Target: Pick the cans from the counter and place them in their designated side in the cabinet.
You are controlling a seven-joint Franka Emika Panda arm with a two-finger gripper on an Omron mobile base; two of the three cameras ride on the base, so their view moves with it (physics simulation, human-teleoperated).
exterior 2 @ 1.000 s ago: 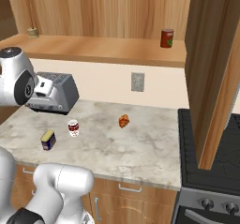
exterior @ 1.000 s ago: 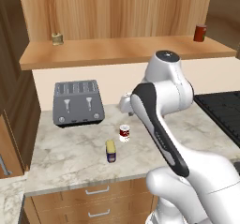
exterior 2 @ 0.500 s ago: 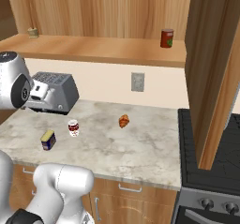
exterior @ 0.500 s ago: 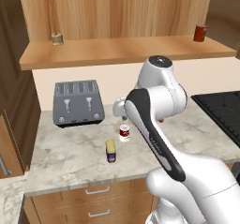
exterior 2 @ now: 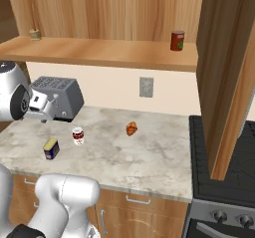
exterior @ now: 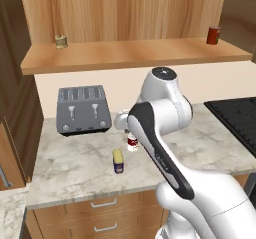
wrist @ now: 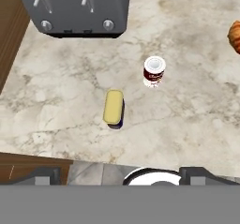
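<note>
The arm has swung further left since a second ago, its gripper [exterior 2: 37,113] now hanging above the counter [exterior 2: 149,152] in front of the toaster [exterior 2: 62,96], jaws spread wide, nothing held. Below it the blue-and-yellow box [wrist: 114,108] and the red-and-white can [wrist: 153,71] haven't budged, near each other on the stone. Croissant [exterior 2: 131,128] unmoved too.

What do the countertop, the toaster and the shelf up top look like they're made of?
The pale marbled counter looks like polished stone, judging by its grey veining. The dark grey four-slot toaster appears to be brushed metal with a dull sheen. The light-brown shelf board looks like matte wood, with visible grain.
</note>
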